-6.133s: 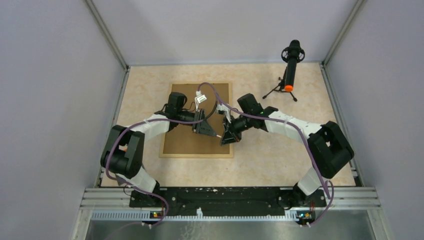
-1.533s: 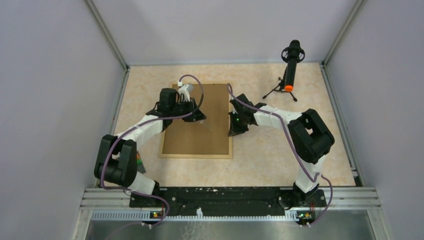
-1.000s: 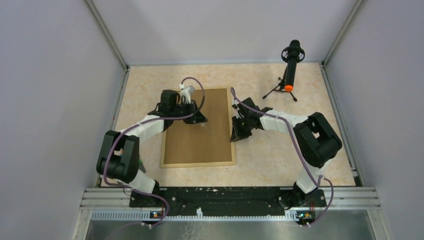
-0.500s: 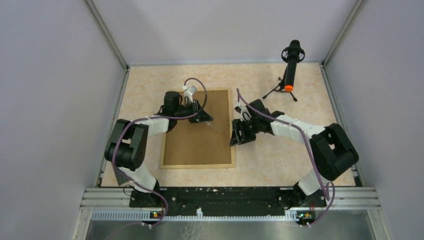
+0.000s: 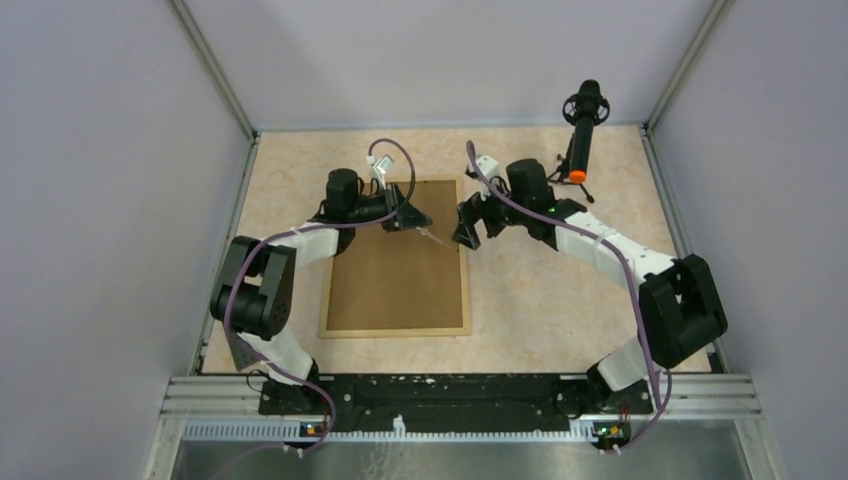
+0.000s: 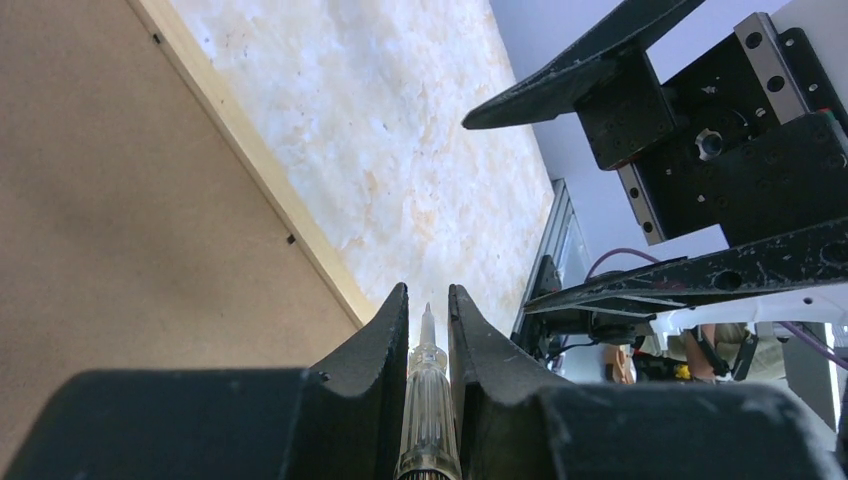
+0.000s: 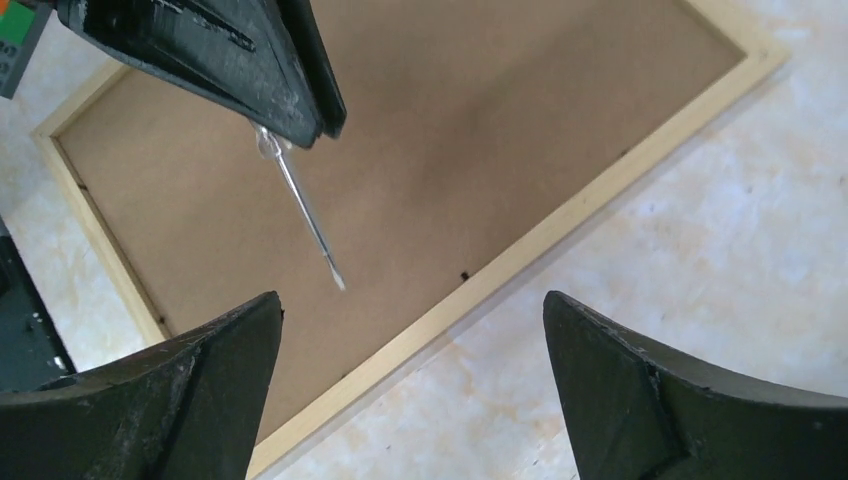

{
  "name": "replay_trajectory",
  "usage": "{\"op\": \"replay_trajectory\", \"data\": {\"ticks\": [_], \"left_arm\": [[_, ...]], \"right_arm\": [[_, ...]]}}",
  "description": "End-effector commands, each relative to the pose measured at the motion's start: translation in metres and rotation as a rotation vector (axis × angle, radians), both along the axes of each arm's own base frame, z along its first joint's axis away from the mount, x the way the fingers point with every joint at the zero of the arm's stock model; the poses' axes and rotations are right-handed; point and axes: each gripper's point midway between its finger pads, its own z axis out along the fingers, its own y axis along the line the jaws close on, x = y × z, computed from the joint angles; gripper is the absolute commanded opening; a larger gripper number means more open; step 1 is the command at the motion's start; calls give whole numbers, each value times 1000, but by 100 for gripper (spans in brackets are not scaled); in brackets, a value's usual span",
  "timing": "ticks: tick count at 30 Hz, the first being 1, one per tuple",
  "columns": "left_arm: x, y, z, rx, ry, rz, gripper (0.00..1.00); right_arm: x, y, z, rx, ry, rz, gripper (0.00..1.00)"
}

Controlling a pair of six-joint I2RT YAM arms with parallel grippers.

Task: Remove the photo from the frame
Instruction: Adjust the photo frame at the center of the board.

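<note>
The frame (image 5: 395, 270) lies face down on the table (image 5: 560, 300), brown back up, so the photo is hidden beneath. The left claw (image 5: 412, 220) pinches a small screwdriver (image 7: 300, 205) over the back's far right part; the right claw (image 5: 468, 236) hangs spread wide beside that edge. I'd say they're at freeing the back's tabs (image 7: 465, 272); next the right claw must take the screwdriver. Pale speckled top, grey walls (image 5: 120, 150), a microphone (image 5: 582, 120) behind.

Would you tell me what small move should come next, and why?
Probably bring the open right gripper onto the screwdriver and close it, so the left can let go: the backing board sits in place, and the left gripper holds the tool near it.
</note>
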Motion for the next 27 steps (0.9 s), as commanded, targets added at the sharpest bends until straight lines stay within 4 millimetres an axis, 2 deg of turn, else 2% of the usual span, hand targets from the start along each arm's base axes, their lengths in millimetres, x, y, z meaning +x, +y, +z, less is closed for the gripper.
{"op": "replay_trajectory", "data": {"ticks": [1,5,8,12,19,23,27], "left_arm": [[2,-2,32,-45,-30,-13,0],[-3,-4,31,-93,44,-14,0],[-6,-6,34,-143,100,-12,0],[-9,-4,34,-155,124,5,0],[-12,-2,29,-152,172,19,0],[-10,7,20,-148,195,44,0],[-9,14,10,-121,206,58,0]], "right_arm": [[15,18,13,-18,-98,156,98],[22,28,6,-41,-111,245,90],[19,35,0,-23,-128,324,80],[14,45,-5,22,-141,388,74],[5,62,-1,82,-167,470,64],[12,60,-2,69,-158,428,63],[22,48,9,82,-129,372,63]]}}
